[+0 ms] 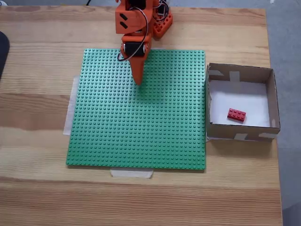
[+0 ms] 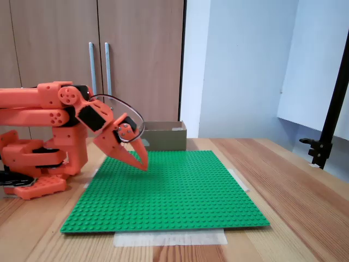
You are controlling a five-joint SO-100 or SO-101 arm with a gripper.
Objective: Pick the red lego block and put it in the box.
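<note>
The red lego block (image 1: 236, 115) lies on the white floor of the box (image 1: 271, 92), a low brown cardboard box at the right of the green baseplate (image 1: 141, 136). In a fixed view from the side the box (image 2: 163, 136) stands at the far end of the plate and the block is hidden inside it. My orange gripper (image 1: 138, 81) hangs over the plate's upper part, well left of the box. It points down, fingers together, holding nothing. From the side the gripper (image 2: 144, 165) tip hovers just above the studs.
The baseplate is taped to a wooden table (image 1: 37, 188). The arm's orange base (image 2: 38, 164) sits behind the plate. Wooden cabinet doors (image 2: 98, 60) and a black stand (image 2: 332, 109) are in the background.
</note>
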